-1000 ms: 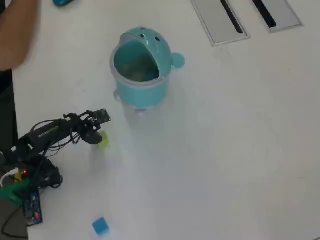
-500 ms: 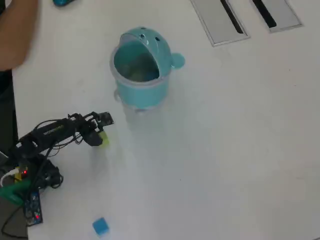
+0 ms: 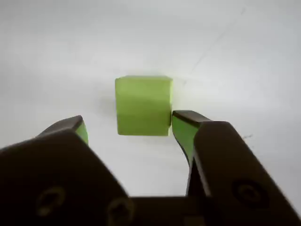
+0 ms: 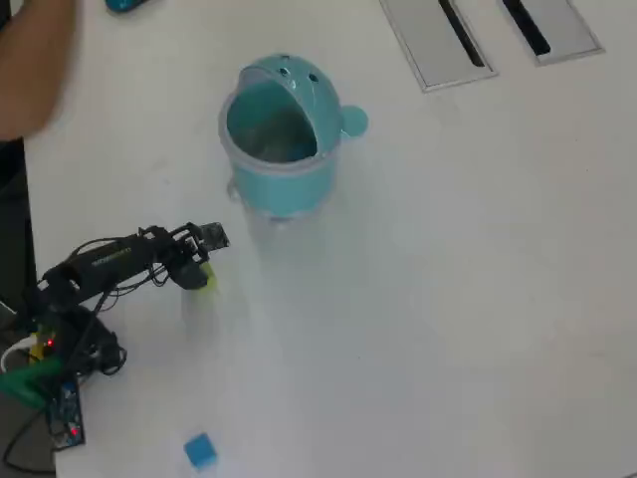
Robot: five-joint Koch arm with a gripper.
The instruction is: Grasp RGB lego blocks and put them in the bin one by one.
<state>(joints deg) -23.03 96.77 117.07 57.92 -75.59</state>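
While I'm hovering low over the white table (image 4: 448, 299), my gripper (image 3: 128, 123) is sitting wide apart with the green block (image 3: 143, 105) right between the tips, not clamped. Overhead, my arm (image 4: 109, 261) is reaching in from the left edge. Blue block (image 4: 200, 450) is lying well apart near the bottom, and the bin (image 4: 284, 134) is standing above, lid tipped back.

No legible txt; arm (image 4: 105, 261) lettering maybe there, too blurry.
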